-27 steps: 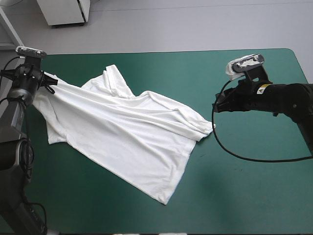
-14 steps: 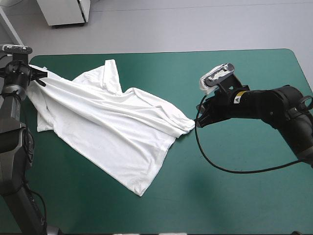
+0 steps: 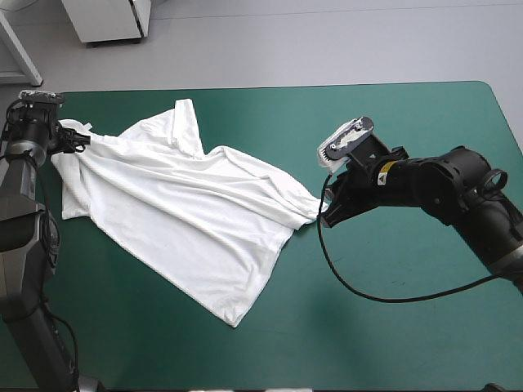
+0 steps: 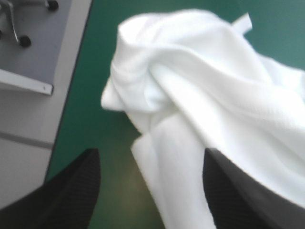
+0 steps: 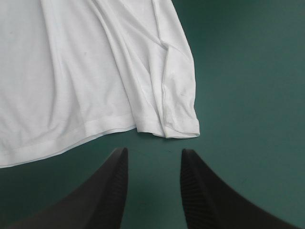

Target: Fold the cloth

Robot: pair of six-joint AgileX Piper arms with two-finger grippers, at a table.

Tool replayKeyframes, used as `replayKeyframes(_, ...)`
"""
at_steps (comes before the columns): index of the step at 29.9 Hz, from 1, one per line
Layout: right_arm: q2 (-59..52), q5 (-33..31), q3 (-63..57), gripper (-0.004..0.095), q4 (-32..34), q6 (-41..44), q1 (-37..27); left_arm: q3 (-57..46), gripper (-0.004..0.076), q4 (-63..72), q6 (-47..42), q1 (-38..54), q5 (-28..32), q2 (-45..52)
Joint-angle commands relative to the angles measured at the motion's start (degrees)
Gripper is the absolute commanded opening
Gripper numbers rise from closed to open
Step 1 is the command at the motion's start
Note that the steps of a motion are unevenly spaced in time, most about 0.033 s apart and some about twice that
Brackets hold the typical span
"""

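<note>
The white T-shirt (image 3: 188, 212) lies spread and wrinkled over the left half of the teal-green table (image 3: 409, 327). My left gripper (image 3: 75, 140) is at the shirt's far left corner, close to the table's left edge. In the left wrist view its black fingers (image 4: 71, 191) stand wide apart, open, with a bunched fold of the T-shirt (image 4: 205, 86) lying loose between and ahead of them. My right gripper (image 3: 325, 214) hovers at the shirt's right corner. It is open, nothing between its fingers (image 5: 114, 176), and the hemmed corner of the T-shirt (image 5: 176, 119) lies just ahead of the tips.
The table's left edge (image 4: 76, 90) runs close beside my left gripper, with grey floor beyond it. Teal-green cover (image 5: 248, 95) stretches to the right of the shirt's corner and along the front edge.
Earlier the left gripper pulled the shirt's corner leftward and the whole shirt slid with it. Now it has opened and let the corner drop. The right gripper followed to the shirt's right corner.
</note>
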State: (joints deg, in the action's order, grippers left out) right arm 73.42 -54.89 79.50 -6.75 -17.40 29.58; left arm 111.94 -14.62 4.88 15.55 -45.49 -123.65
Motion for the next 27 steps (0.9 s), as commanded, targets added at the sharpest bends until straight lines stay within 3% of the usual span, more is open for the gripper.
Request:
replayKeyframes(1,-1.7,2.4,2.0,0.0349,5.1,2.2,1.1,4.3,0.0482,5.4,2.9,0.1,-10.1,6.3)
replayKeyframes(9,-3.4,3.6,2.0,0.0349,19.4,7.4,1.2,4.5,0.0471,28.6,11.5,-1.3,-28.5,19.1)
replayKeyframes(17,-6.3,4.2,2.0,0.0349,27.4,11.3,1.2,-6.9,0.0420,31.8,9.9,-14.6,-28.4,38.2)
replayKeyframes(21,-10.0,4.1,2.0,0.0349,28.0,12.4,1.2,-15.1,0.0420,30.9,8.0,-21.4,-28.4,46.9)
replayKeyframes(27,-14.1,4.4,2.0,0.0350,34.3,14.8,1.2,-26.1,0.0420,31.0,5.9,-28.7,-28.4,54.4)
